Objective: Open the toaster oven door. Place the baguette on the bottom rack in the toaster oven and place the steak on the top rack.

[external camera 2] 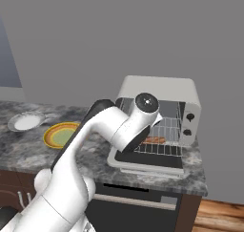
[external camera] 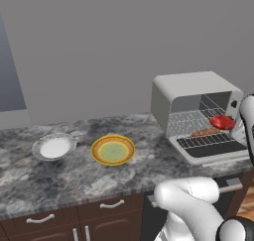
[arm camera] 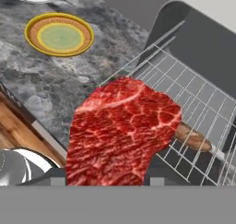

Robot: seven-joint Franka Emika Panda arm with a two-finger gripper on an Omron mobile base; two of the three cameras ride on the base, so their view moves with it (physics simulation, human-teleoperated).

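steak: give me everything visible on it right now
The steak is a flat, irregular slab of bright red raw meat with white marbling and a pale fat line near its far edge. In the hand view it rises from between the fingertips of the pincer, so it looks gripped at its near end. In the left base view it sits at the toaster oven mouth, above the baguette on the bottom rack. Whether it touches the top rack is unclear.

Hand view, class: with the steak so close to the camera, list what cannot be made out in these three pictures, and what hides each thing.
- Tool fingertips: hand view, covered by the steak.
- Baguette: hand view, only one end shows past the steak.
- Steak on the rack or still held: left base view too small to tell.
- Toaster oven interior: right base view, left part blocked by the arm.
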